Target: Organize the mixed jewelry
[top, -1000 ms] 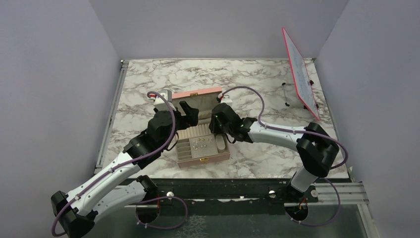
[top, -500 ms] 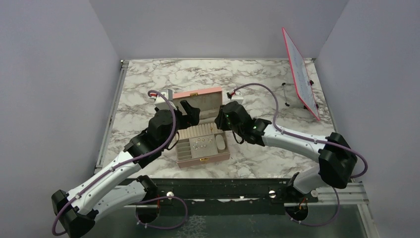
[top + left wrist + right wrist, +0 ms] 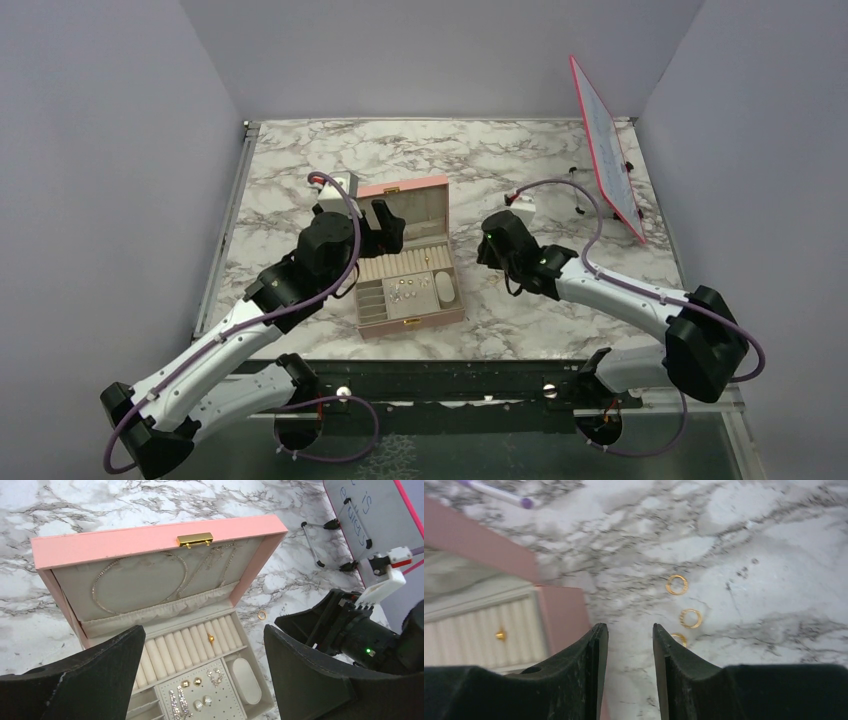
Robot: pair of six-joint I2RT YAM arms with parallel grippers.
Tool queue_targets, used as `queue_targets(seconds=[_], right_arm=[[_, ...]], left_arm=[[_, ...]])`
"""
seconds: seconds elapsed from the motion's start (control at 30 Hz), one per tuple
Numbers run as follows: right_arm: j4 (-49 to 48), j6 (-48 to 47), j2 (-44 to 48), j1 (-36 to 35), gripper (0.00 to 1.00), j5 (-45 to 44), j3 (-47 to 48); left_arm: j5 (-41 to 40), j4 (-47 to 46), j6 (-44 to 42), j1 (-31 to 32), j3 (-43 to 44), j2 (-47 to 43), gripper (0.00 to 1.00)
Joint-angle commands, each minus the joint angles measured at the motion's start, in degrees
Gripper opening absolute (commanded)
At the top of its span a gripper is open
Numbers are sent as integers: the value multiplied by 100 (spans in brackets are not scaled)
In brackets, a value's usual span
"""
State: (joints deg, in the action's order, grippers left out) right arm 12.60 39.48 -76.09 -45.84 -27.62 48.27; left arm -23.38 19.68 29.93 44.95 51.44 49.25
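Observation:
The pink box [image 3: 150, 539] stands open, with necklaces in its lid. One gold ring [image 3: 210, 638] sits in the ring rolls. Gold studs [image 3: 192, 682] and crystal earrings [image 3: 215, 676] sit on the pad below. Three loose gold rings lie on the marble right of the box: one [image 3: 676, 585], a second [image 3: 691, 618], and a third [image 3: 679, 639] half hidden behind my right finger. My left gripper [image 3: 204, 630] hangs wide open and empty above the box [image 3: 405, 265]. My right gripper [image 3: 629, 626] is open narrowly and empty, low over the table [image 3: 560, 180] beside the box's right wall [image 3: 564, 615].
A red-framed whiteboard [image 3: 605, 150] leans on a wire stand at the back right. A pen with a purple tip [image 3: 499, 494] lies on the marble behind the box. Grey walls close in the table on three sides.
My right gripper has pulled away from above the box, moving right over the table beside it. My left gripper has shifted slightly back over the box.

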Motion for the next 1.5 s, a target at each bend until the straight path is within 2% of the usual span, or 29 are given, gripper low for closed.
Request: queue_targets(seconds=[0.0,0.2,0.53,1.07,1.47], right_arm=[[590,508,-65,335,43,253,-414],[314,493,-92,578,43,625,-829],[-124,93,-413,743,32,853,-1003],[-509,-387,-879,805,20,907,-959],[-574,-382,-676,832,2,944,-1060]], left_arm=[[55,119,-107,-17,59,-73,89],[307,-96,65,-18,-2,98,89],[657,-355,299,-14,-65,371,89],[830,-500,417,-18,-77,564,89],[1143,-587,514,-19,-56,667,90]])
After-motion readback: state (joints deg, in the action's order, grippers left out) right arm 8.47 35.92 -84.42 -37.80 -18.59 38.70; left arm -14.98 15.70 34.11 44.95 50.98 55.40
